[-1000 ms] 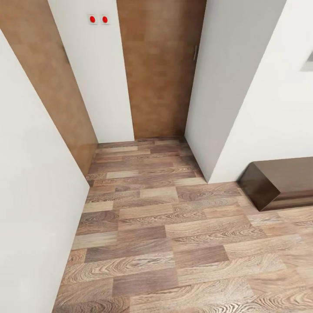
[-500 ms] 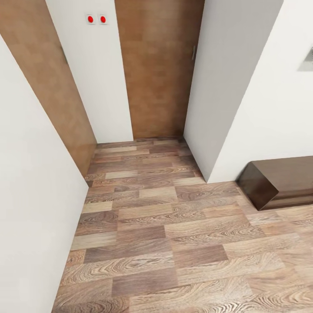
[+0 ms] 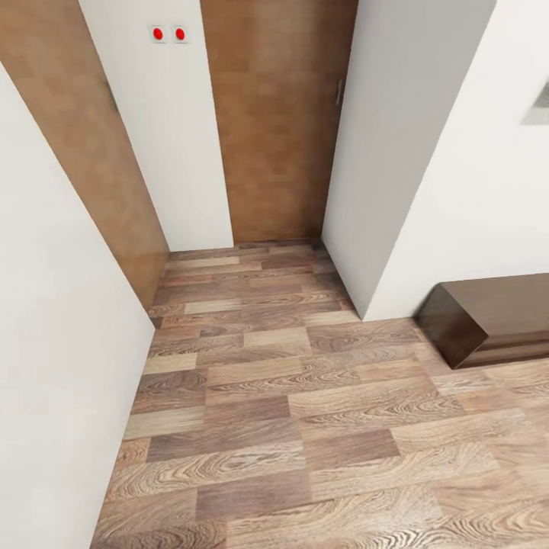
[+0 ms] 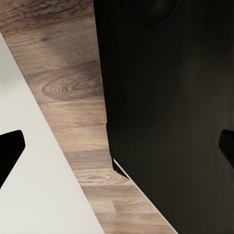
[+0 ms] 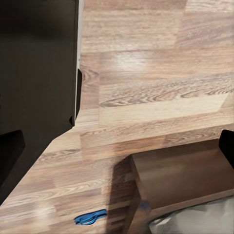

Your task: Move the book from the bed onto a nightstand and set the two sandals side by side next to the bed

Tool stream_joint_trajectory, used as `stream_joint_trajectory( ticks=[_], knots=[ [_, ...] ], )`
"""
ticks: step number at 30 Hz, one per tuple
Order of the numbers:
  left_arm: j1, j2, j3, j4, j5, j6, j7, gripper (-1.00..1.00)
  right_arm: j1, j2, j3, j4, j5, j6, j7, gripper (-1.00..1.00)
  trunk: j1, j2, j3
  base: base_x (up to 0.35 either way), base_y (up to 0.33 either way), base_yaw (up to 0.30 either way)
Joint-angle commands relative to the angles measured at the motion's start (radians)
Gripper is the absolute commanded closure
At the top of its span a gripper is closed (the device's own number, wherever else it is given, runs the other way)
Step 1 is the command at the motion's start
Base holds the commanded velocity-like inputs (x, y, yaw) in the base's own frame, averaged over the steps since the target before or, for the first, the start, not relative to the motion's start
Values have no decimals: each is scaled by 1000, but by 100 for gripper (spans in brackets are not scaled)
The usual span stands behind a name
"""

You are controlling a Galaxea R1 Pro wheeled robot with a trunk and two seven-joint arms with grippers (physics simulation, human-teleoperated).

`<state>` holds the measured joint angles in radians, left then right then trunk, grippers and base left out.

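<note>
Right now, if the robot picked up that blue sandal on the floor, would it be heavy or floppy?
Probably light: the sandal looks thin and flat on the floor in the right wrist view. It may bend if gripped by one end, since the sole looks slim. It seems unlikely to roll or tip, lying flat beside the wooden frame. It is small and blurred here, so this is a guess.

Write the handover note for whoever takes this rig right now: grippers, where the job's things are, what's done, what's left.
Grippers: left gripper and right gripper both open, holding nothing.
Things: one blue sandal lies on the wood floor beside the wooden bed frame, seen in the right wrist view. Book, second sandal and nightstand are not in sight.
Head camera faces a closed door between white walls, with a long dark cabinet on the right.
Done: nothing that can be confirmed.
Left: book onto a nightstand, sandals paired by the bed.
</note>
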<state>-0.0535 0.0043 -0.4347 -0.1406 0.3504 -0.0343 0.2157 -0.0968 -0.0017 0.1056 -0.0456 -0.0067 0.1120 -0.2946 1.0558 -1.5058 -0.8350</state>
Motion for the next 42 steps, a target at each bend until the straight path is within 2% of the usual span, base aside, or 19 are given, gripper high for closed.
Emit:
stream_joint_trajectory(
  ticks=[1, 42],
  knots=[
    [0, 0, -9, 0, 10, -3, 4, -100, 0, 0, 8, -2, -1, 9, -3, -100, 0, 0, -1, 0, 0, -58],
    [0, 0, -9, 0, 10, -3, 4, -100, 0, -5, 5, -2, -4, 9, -3, -100, 0, 0, -1, 0, 0, -94]
  ],
)
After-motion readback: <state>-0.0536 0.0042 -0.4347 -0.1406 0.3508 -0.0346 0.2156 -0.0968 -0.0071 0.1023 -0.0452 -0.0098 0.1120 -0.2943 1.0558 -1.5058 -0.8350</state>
